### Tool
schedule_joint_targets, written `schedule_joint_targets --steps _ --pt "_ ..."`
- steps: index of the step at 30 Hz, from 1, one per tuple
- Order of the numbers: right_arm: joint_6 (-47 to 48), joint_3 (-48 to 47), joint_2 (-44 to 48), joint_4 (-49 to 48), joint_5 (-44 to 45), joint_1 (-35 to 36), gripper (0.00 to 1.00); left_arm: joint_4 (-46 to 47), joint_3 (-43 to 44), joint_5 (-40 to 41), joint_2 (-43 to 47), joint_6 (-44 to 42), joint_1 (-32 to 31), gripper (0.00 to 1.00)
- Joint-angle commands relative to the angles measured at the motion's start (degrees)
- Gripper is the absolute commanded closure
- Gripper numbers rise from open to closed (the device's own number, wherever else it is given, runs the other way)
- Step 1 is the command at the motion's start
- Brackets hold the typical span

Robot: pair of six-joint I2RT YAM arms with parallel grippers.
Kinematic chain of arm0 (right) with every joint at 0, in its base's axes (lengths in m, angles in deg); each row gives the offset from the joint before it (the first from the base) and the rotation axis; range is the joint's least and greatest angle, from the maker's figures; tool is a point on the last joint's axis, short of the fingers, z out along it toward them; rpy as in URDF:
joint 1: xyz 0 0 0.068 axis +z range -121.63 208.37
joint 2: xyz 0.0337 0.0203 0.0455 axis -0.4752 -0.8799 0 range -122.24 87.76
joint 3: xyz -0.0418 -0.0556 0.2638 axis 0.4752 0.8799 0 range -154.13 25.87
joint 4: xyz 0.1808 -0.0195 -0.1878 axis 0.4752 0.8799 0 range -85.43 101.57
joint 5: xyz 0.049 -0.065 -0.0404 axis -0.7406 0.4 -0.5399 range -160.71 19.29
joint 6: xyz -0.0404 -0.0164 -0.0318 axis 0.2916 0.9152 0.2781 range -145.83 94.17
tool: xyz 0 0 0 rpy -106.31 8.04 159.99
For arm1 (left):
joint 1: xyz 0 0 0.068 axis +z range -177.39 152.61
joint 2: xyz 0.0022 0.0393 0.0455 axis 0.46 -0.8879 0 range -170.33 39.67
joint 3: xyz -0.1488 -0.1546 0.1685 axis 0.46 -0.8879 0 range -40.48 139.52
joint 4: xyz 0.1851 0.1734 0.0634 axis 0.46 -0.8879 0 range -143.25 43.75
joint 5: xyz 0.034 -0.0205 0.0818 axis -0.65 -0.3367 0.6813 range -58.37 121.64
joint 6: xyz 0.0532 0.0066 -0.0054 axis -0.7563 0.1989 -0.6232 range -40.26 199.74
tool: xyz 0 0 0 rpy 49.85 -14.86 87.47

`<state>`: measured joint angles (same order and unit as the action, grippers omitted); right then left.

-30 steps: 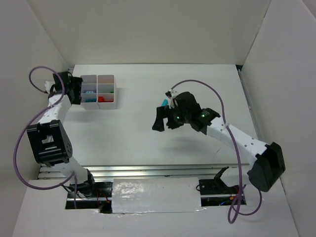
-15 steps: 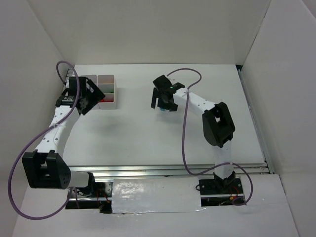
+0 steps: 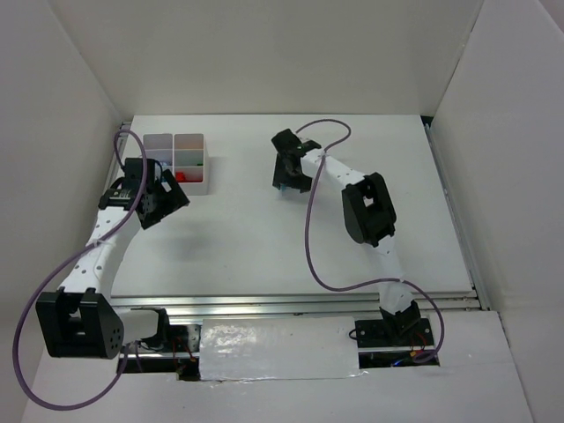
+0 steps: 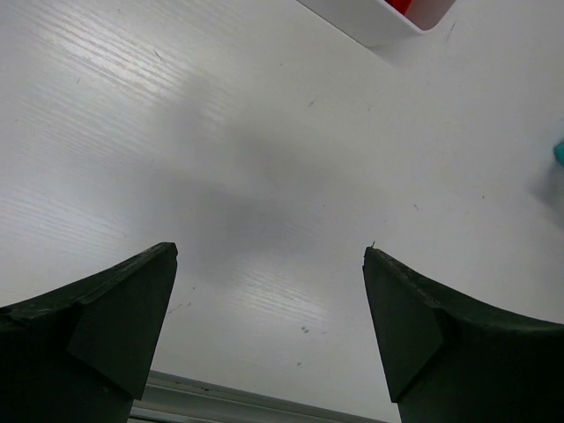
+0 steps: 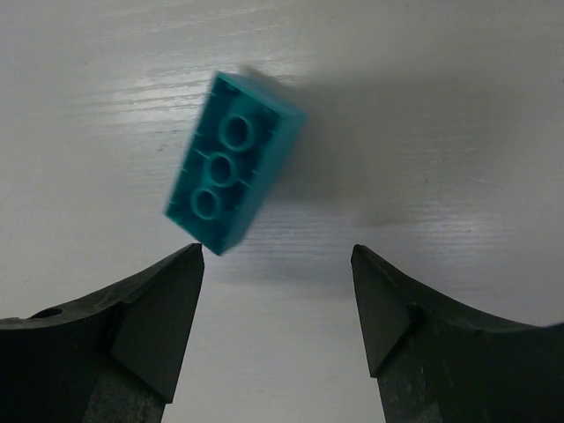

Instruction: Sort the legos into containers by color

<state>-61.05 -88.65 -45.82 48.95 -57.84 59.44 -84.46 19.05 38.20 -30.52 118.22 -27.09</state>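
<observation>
White panels enclose a white surface (image 3: 264, 238), at whose far left corner the divided tray (image 3: 196, 187) is placed, with red pieces (image 3: 181, 176) visible in one near compartment. The step in hand is judged to be the pickup of the teal lego (image 5: 233, 172) by the right arm (image 3: 352, 181), at the far middle of the surface, well apart from the tray. The lego is lying flat, three round sockets facing up, and is skewed relative to the fingers (image 5: 150, 317). For a sound grasp, the wrist should be rotated until the fingers run parallel to the long sides, the lego should be centred in the gap, and closure should be made across the narrow width; otherwise the piece is likely to be pushed aside. The right jaws are seen partly open and nothing is gripped: the lego lies just ahead of the tips, one corner just beside one finger, contact not determinable. The left jaws are spread wide above the surface near the tray, holding nothing.
</observation>
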Motion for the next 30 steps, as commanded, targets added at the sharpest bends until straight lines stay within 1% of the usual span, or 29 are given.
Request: schedule_joint_targets --steps 1,4,9,10,11,12,13,14,15,20,22,23,24,26,30 --pt "-1.6 5.7 2.6 0.0 0.6 -0.4 0.24 -0.5 -0.3 -1.3 0.8 -3.1 0.1 0.0" --pt "-2.0 10.3 4.8 -2.3 1.4 -0.4 0.24 0.2 -0.4 -3.0 0.0 -3.3 0.1 0.0" --pt "-1.9 9.5 3.7 -1.8 -0.5 -0.8 0.25 1.0 0.6 -6.0 -2.5 -3.7 0.1 0.0" --pt "-1.5 10.4 4.4 -3.3 -1.9 -0.8 0.25 1.0 0.9 -6.0 -3.0 -3.9 0.1 0.0" --pt "-0.5 11.7 5.6 -5.2 -6.0 -0.9 0.25 0.8 1.6 -6.0 -3.1 -4.1 0.1 0.0" --pt "-0.5 14.4 8.0 -9.2 -7.9 -0.8 0.22 0.6 2.1 -6.1 -3.2 -4.2 0.1 0.0" --pt "-0.3 15.9 9.1 -11.7 -10.1 -0.8 0.18 0.6 2.3 -6.0 -3.2 -4.5 0.1 0.01" --pt "-1.3 16.9 10.0 -13.7 -11.8 -0.8 0.11 0.6 2.7 -6.0 -3.1 -4.6 0.1 0.0" --pt "-2.6 15.8 10.3 -13.5 -11.5 -0.8 0.01 0.4 2.9 -6.0 -3.1 -4.8 0.1 0.0" --pt "-9.8 8.5 6.4 -10.5 -7.9 -0.9 0.0 0.4 2.8 -6.3 -3.0 -5.3 0.1 0.0" --pt "-12.7 2.7 2.5 -7.4 -6.6 -0.8 0.0 0.6 2.1 -7.7 -2.8 -5.4 0.1 0.01" --pt "-13.7 0.3 -0.8 -3.5 -5.8 -0.7 0.0 0.6 1.8 -7.8 -2.6 -5.6 0.1 0.0" --pt "-14.5 -5.0 -2.4 -1.5 -3.0 -0.2 0.0 0.6 1.6 -8.0 -2.2 -5.6 0.1 0.01" --pt "-16.0 -10.8 -5.6 2.3 -0.1 0.4 0.0 0.9 0.6 -8.6 -1.8 -5.8 0.1 0.01" --pt "-18.6 -15.5 -8.4 5.5 5.6 1.3 0.0 1.3 -1.4 -9.0 -0.4 -6.0 0.1 0.01"
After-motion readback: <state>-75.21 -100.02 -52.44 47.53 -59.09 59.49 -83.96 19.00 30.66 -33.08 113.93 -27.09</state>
